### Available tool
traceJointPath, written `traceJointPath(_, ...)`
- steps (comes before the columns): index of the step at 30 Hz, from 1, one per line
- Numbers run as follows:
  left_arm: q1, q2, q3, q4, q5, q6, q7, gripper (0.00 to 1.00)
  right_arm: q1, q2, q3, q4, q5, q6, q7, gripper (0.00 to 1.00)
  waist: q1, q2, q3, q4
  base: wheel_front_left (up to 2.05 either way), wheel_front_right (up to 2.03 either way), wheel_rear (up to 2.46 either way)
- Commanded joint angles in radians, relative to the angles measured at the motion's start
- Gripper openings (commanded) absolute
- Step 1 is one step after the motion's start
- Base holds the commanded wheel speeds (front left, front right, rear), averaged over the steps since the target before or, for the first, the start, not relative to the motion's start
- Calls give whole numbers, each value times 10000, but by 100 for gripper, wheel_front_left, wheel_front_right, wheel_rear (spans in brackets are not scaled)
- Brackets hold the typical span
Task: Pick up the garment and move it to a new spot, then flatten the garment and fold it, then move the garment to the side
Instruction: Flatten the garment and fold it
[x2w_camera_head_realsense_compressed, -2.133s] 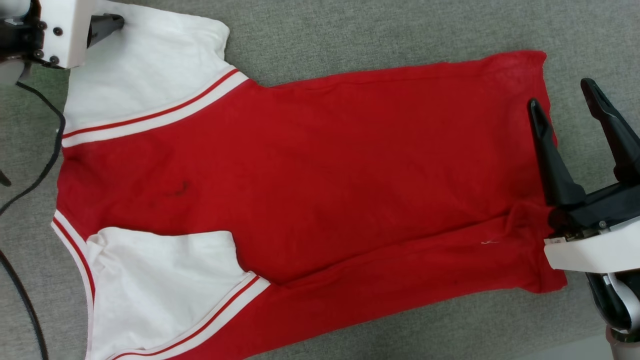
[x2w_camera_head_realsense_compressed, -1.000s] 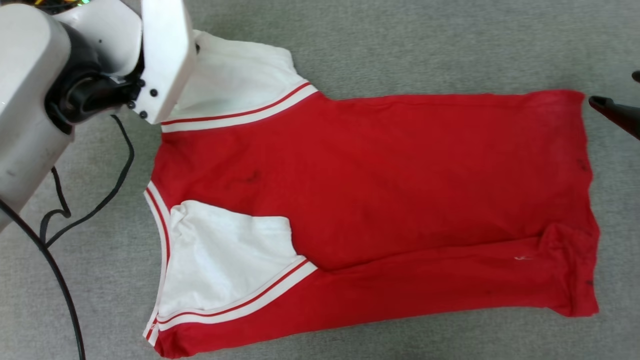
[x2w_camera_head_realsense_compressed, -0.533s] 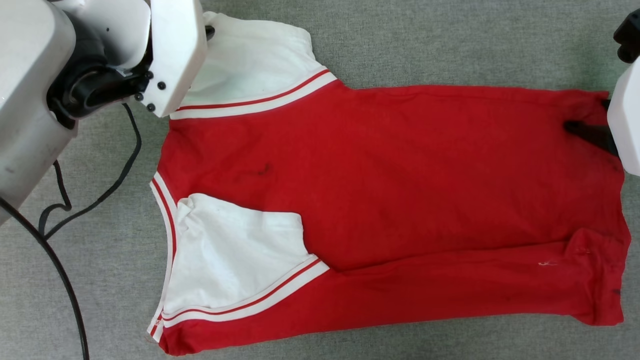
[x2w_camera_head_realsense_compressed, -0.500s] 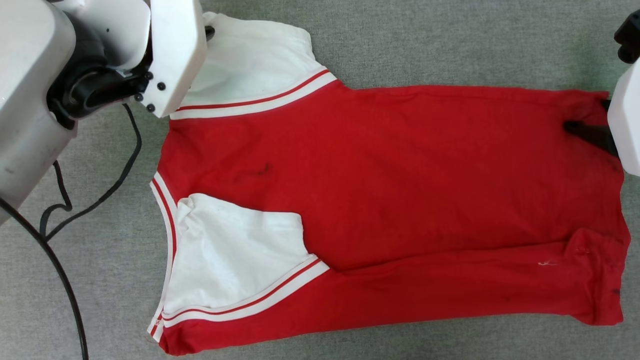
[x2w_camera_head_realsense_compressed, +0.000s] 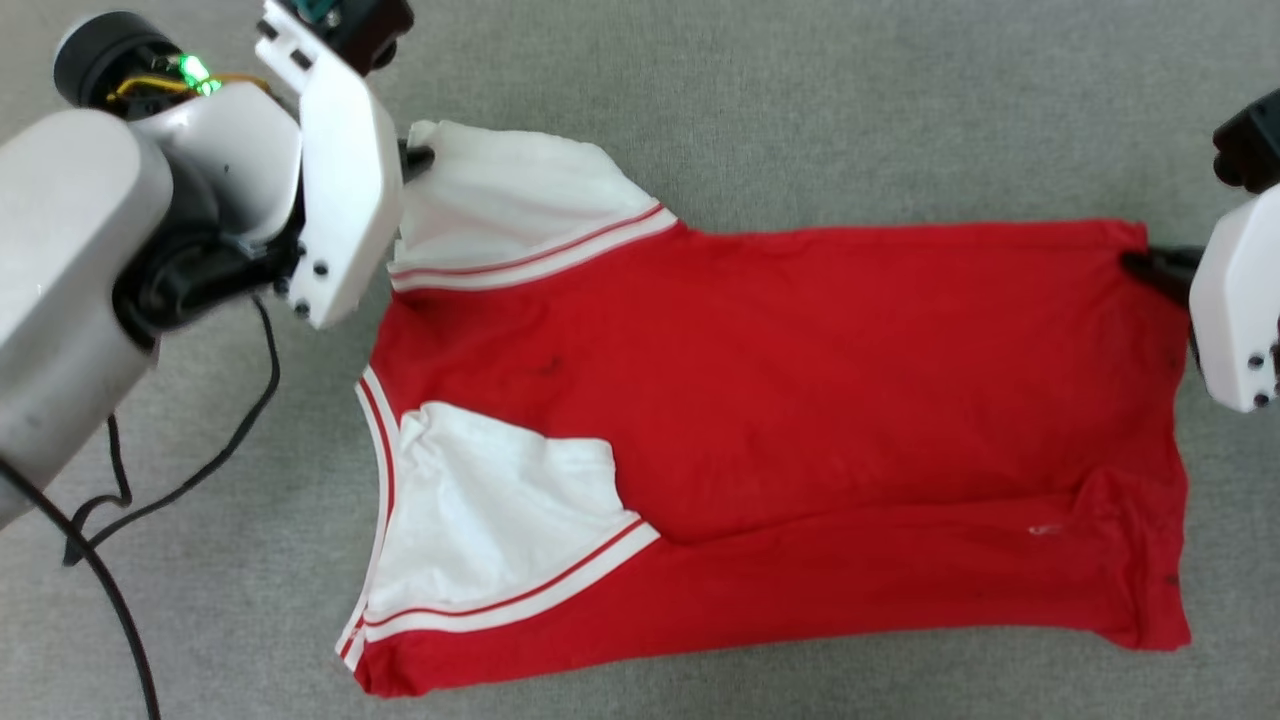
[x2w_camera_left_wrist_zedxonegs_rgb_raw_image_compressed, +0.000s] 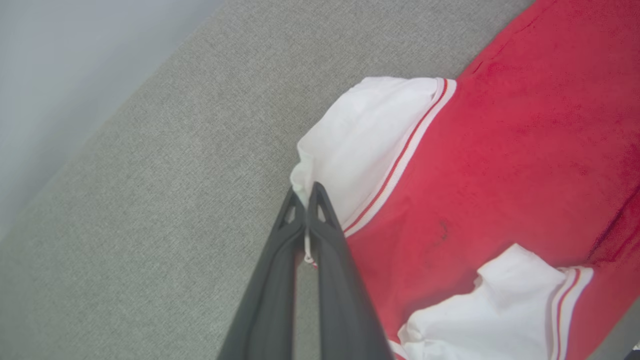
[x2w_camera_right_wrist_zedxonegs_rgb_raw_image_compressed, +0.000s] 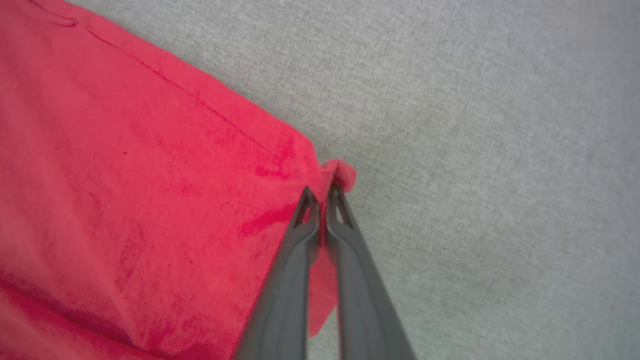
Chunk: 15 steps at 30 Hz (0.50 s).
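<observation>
Head view: 1 garment (x2w_camera_head_realsense_compressed: 800, 400) lies spread on the grey cloth surface (x2w_camera_head_realsense_compressed: 800, 90), red side up, shoulders toward 9 o'clock, hem toward 3. It has 2 white sleeves. The far sleeve (x2w_camera_head_realsense_compressed: 510, 195) is at 11 o'clock. The near sleeve (x2w_camera_head_realsense_compressed: 500, 520) at 7 lies folded in over the red body, and a fold line runs from it to the hem. 2 grippers are in view. L gripper (x2w_camera_head_realsense_compressed: 418, 160) is shut on the far sleeve's outer corner at 11. R gripper (x2w_camera_head_realsense_compressed: 1150, 268) is at the far hem corner at 3, mostly behind its white housing, so the jaws can't be judged here. At least 2 black cable strands (x2w_camera_head_realsense_compressed: 200, 470) loop on the surface at 8–9. A wide bare band runs along 12 and a thinner strip along 6. The hem edge sits near the frame's 3 o'clock side.

L wrist view: L gripper (x2w_camera_left_wrist_zedxonegs_rgb_raw_image_compressed: 306, 192) has its fingers pressed together w/ the white sleeve edge pinched between the tips. The garment (x2w_camera_left_wrist_zedxonegs_rgb_raw_image_compressed: 500, 150) fills 1–5 o'clock and both sleeves show. The surface (x2w_camera_left_wrist_zedxonegs_rgb_raw_image_compressed: 150, 225) is bare from 6 to 11. Its edge runs diagonally, w/ a pale blurred zone (x2w_camera_left_wrist_zedxonegs_rgb_raw_image_compressed: 75, 50) beyond at 10–11.

R wrist view: R gripper (x2w_camera_right_wrist_zedxonegs_rgb_raw_image_compressed: 320, 194) is clamped on a red corner that bunches just past the tips. The garment (x2w_camera_right_wrist_zedxonegs_rgb_raw_image_compressed: 125, 175) covers 7–11 o'clock. The surface (x2w_camera_right_wrist_zedxonegs_rgb_raw_image_compressed: 475, 125) is bare from 12 round to 5.
</observation>
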Motion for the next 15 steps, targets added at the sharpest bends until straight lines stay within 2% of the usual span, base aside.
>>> traceJointPath(1,355,196,-40,-175,-129,1,-146,0,346,-148,124,-98,83,-3,-283,0,0,0,-689,35,0,0,0)
traceJointPath(5,1153,641,-161,-762,-278,93,-506,0,954,-424,302,-285,268,-3,-924,0,0,0,-1348,17,0,0,0)
traceJointPath(11,2330,1236,-394,-1734,-429,471,-963,0,1771,-707,508,-542,394,-3,-1491,0,0,0,-1961,1,0,0,0)
traceJointPath(15,3264,1779,-572,-2447,-557,948,-1301,0,2465,-792,638,-705,397,-3,-1877,0,0,0,-2297,-7,0,0,0)
